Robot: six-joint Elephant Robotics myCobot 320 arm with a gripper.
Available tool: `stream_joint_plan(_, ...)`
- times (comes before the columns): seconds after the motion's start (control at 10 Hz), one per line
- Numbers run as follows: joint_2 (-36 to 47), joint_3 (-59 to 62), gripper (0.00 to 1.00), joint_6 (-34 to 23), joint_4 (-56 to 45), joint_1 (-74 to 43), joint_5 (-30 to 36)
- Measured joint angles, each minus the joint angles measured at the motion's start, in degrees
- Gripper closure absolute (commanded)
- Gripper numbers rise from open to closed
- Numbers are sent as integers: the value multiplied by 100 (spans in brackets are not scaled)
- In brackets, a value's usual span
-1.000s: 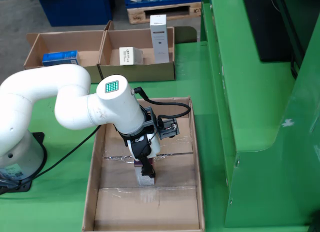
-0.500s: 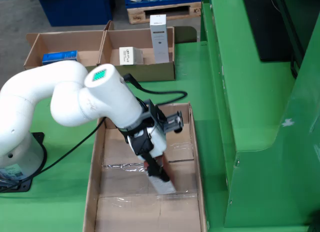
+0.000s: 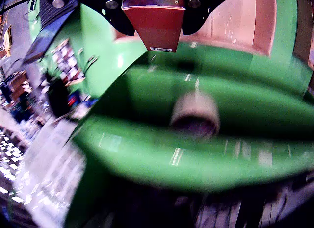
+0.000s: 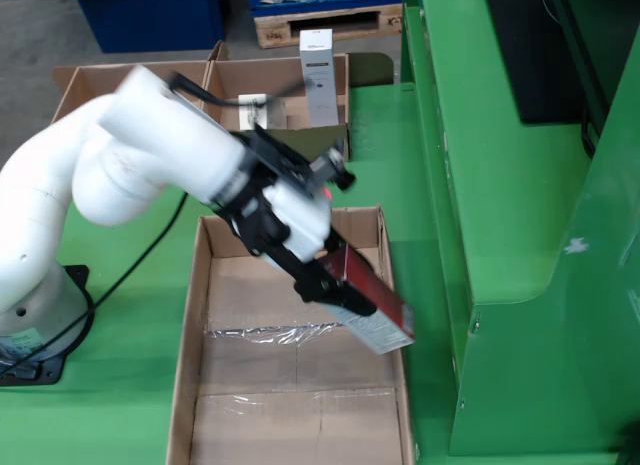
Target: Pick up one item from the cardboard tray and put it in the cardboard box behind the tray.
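Red carton point(image 4: 374, 310) is hanging tilted over the tray's point(image 4: 190, 335) right wall as I am watching my gripper point(image 4: 335, 283) clamping its upper end.

Pretty blurry here, but the black gripper point(image 3: 156, 14) has its two fingers clamped on a dark red rectangular carton point(image 3: 156, 24) with a barcode label, above smeared green metal surfaces point(image 3: 196, 164).

White rounded arm point(image 4: 110, 165), black fingers point(image 4: 335, 290), black cable point(image 4: 140, 257), silver screws point(image 3: 58, 3)
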Motion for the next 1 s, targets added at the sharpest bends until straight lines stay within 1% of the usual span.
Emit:
stream_joint_plan(0.1,44,246,100,-18,246,17,-238)
stream_joint_plan(0.2,44,510,100,-26,527,26,-317)
stream_joint_plan(0.3,79,562,100,-61,606,70,-361)
stream_joint_plan(0.5,123,562,100,-211,1063,211,-888)
stream_joint_plan(0.6,194,562,100,-299,1107,193,-1125)
stream_joint_plan(1.0,229,571,100,-299,1125,237,-1161)
